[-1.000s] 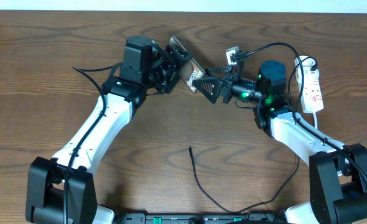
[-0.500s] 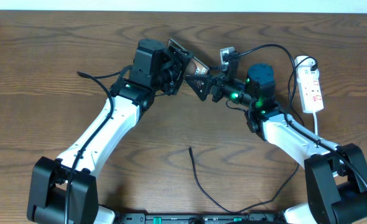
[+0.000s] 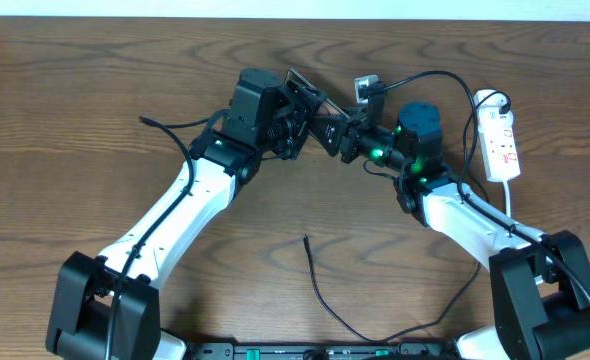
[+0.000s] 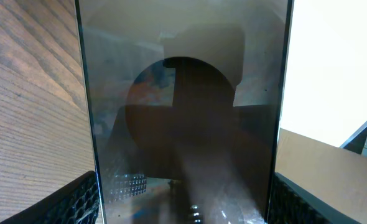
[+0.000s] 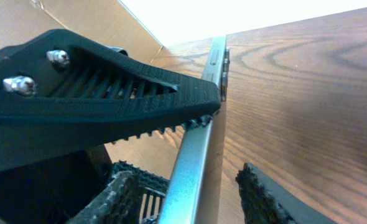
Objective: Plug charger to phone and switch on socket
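Note:
The dark phone point(image 3: 313, 103) is lifted off the table and tilted, with my left gripper point(image 3: 297, 112) shut on its two long sides. In the left wrist view its glossy face point(image 4: 183, 93) fills the frame between the fingers point(image 4: 78, 199). My right gripper point(image 3: 335, 135) meets it from the right. The right wrist view shows the phone's silver edge point(image 5: 199, 143) running between the right gripper's point(image 5: 190, 199) pads, with a small gap on each side. The charger point(image 3: 318, 290) lies loose on the table, its tip near the middle. The socket point(image 3: 502, 140) sits at the far right.
The left gripper's black ribbed finger point(image 5: 96, 93) crosses the top left of the right wrist view, touching the phone's edge. A small silver camera on a black lead point(image 3: 365, 88) is mounted on the right gripper. The socket's white cord point(image 3: 508, 200) runs toward the right arm.
The left arm has carried the phone rightward, into the right gripper. The right gripper's jaws have narrowed around the phone's edge.

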Available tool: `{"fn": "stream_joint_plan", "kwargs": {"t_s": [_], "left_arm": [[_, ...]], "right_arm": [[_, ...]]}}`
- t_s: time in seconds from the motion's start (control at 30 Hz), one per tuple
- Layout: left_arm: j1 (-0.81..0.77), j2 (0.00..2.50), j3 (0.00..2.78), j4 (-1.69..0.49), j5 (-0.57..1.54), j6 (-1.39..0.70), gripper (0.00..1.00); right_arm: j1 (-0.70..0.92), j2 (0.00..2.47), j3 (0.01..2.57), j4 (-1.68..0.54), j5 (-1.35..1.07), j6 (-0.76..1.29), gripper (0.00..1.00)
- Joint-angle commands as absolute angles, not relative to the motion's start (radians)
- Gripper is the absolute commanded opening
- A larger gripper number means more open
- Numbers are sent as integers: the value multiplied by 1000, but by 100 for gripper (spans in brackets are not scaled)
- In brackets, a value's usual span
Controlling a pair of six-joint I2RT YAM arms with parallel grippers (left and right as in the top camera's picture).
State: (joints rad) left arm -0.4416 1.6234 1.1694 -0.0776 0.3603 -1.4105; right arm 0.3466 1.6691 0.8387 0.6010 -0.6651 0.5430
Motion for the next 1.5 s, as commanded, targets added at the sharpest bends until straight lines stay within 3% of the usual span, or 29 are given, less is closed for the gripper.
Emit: {"fn": "stream_joint_plan", "kwargs": {"t_s": [0.0,0.07,0.13,0.2,0.23,0.37,0.57,0.8,0.9,1.1,1.33,1.47], "left_arm": [[-447,1614,1195,-62,373,-1409,7],[-447,1614,1195,-62,373,-1409,7],[-447,1614,1195,-62,373,-1409,8],[-447,1614,1195,-62,372,-1409,8],[-447,1614,1195,-62,372,-1409,13],[-447,1614,1195,-67,346,-1408,90],[-414,1614,1195,-85,359,-1405,91],[-273,1614,1195,-84,750,-1327,92],[-212,1614,1195,-84,904,-1262,92],[-118,1614,1195,-79,1003,-1196,92],[-76,1614,1195,41,949,-1190,92],[-80,1614,1195,40,863,-1195,92]], "right_arm": [[355,1670,850,601,-660,537,28],[355,1670,850,601,-660,537,10],[355,1670,850,601,-660,537,1],[355,1670,850,601,-661,537,1],[355,1670,850,601,-661,537,1],[355,1670,850,601,-661,538,1],[326,1670,850,584,-661,538,1],[191,1670,850,538,-657,561,1],[106,1670,850,541,-658,795,1],[67,1670,850,546,-737,1317,1],[179,1670,850,680,-814,1825,1],[262,1670,850,708,-756,1987,1]]}}
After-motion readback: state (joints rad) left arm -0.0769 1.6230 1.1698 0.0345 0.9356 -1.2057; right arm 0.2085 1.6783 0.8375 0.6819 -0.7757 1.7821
